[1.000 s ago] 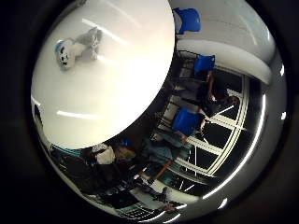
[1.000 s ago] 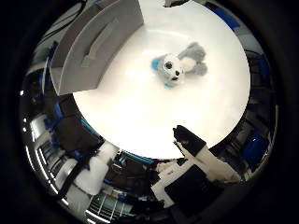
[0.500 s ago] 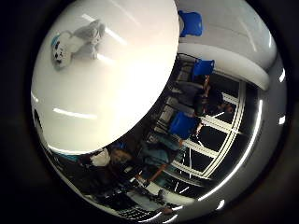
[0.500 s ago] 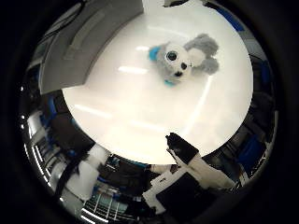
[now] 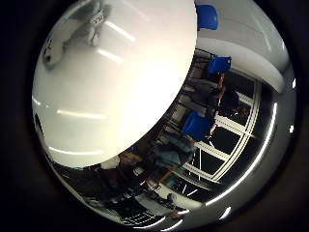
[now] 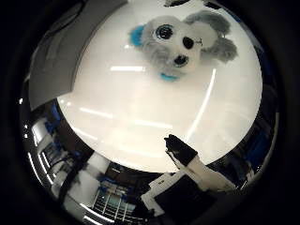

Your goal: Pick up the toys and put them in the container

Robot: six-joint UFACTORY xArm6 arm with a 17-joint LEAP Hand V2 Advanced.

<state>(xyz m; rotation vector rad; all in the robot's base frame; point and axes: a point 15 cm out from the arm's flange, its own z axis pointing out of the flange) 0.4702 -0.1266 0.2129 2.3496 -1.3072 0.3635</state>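
Closer now than a second ago, the palm has come down toward the round white counter [image 6: 140, 117], whose surface fills more of both palm views while the room beyond its rim shrinks; that is the camera's travel, not any shift of the things on it. Largest after the counter is the grey container [image 6: 61, 65], an open tray lying at the counter's edge, well apart from the toy and partly cut off, so its far wall and inside are hard to make out. The toy [image 6: 180, 40], a grey and white plush animal with big dark eyes and blue ears, lies on the counter well inside the rim, face toward the palm, and looms large in the thumb-side view: it sits just off the palm's centre toward the thumb side, so the coming move looks like a short descent with a small correction that way. Its long axis seems to run head to legs, and its body and legs are in plain view beyond the head. Of the hand [image 6: 187, 159] only one black and white finger shows, reaching out fairly straight and holding nothing; whether the rest are spread or curled I cannot tell.
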